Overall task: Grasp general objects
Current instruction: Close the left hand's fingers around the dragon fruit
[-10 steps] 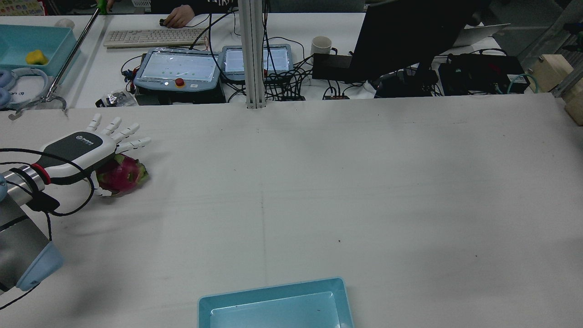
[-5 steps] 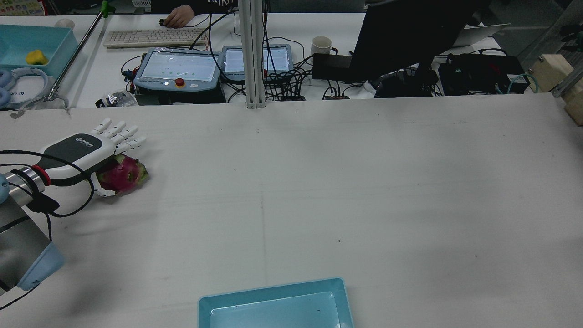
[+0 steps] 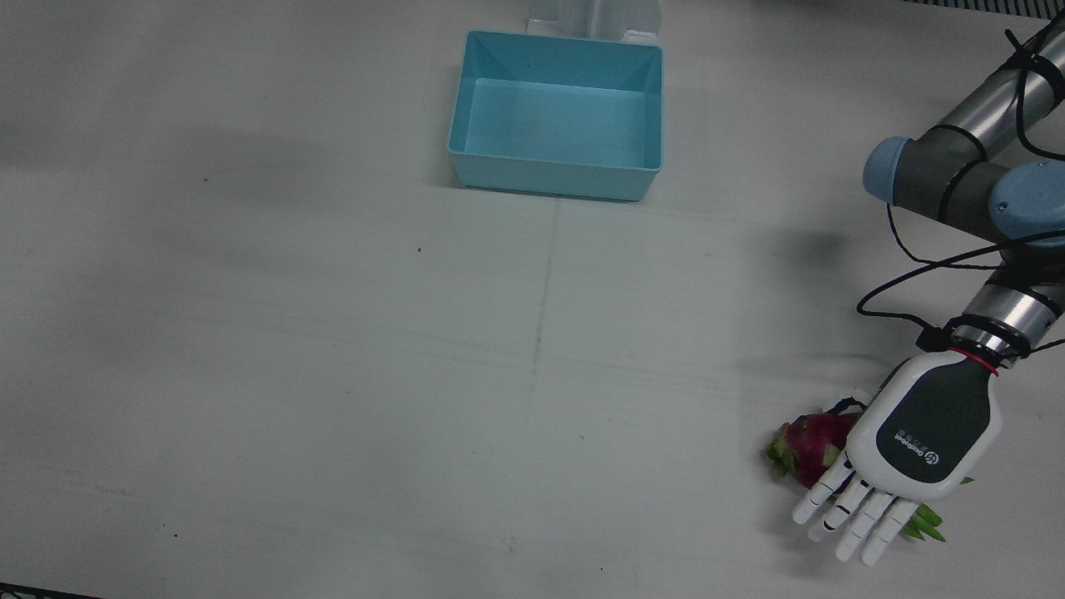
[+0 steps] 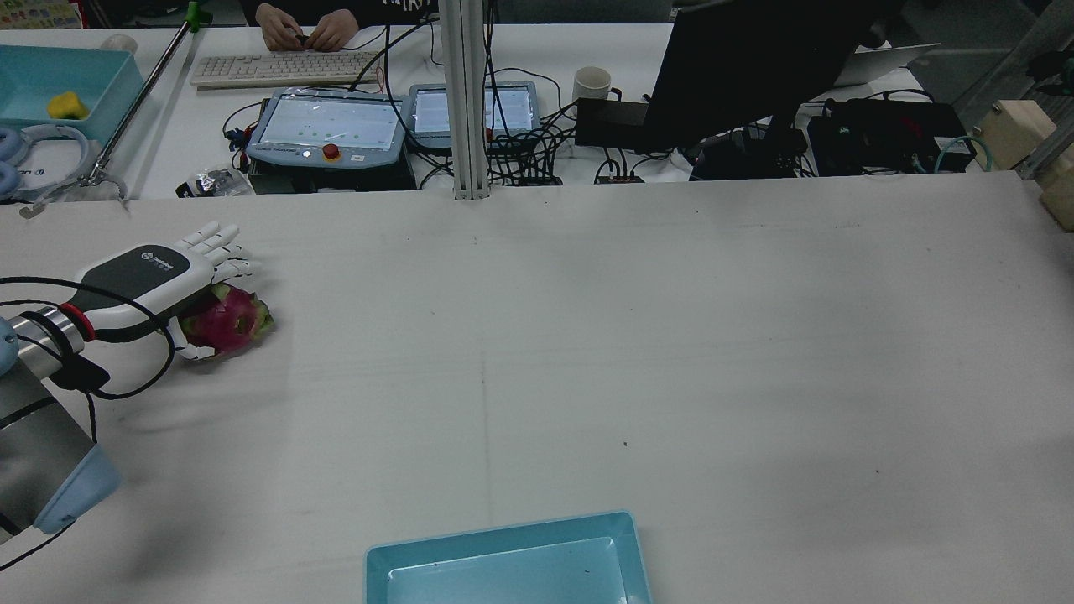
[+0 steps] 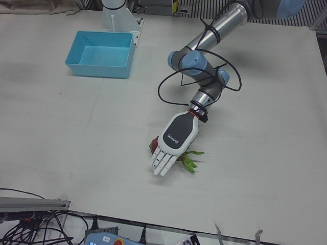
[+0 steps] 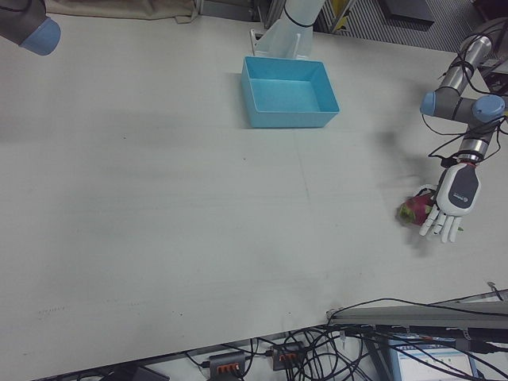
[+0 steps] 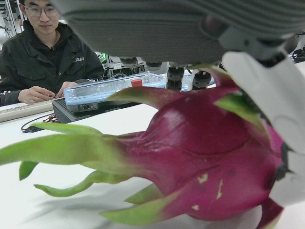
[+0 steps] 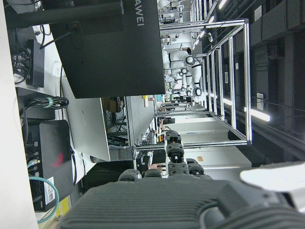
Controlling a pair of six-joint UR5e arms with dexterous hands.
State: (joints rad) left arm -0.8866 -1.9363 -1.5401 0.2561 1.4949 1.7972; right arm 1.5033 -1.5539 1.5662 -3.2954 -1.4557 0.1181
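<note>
Left hand: the white-and-dark-grey left hand (image 3: 911, 441) hovers palm-down right over the fruit, near the desk's left edge on the operators' side. Fingers (image 3: 857, 516) stretch out straight past the fruit and lie close together, nothing gripped; the thumb (image 4: 180, 348) curls down by the fruit's near side.

Fruit: the magenta dragon fruit with green leafy scales (image 3: 811, 445) lies on the white desk (image 3: 333, 374), half covered by the palm. In the left-front view its green tips (image 5: 190, 162) poke out beyond the hand (image 5: 173, 143). Up close in the left hand view the fruit (image 7: 200, 162) fills the frame, lying on its side, the palm just above it. Whether palm and fruit touch, I cannot tell.

Right hand: only the right hand view shows it, a dark ridged palm (image 8: 157, 205) with fingers stretched open, aimed at a black monitor (image 8: 114, 47). It holds nothing that shows; it is spread open.

Bin: the light blue rectangular plastic bin (image 3: 556, 116) sits at the middle of the desk's robot-side edge, well apart from the fruit.

Beyond the desk: a person's hands (image 4: 302, 33) rest by a beige keyboard (image 4: 281, 67); a grey teach pendant with a red button (image 4: 327, 126) lies just behind the desk's far edge.
</note>
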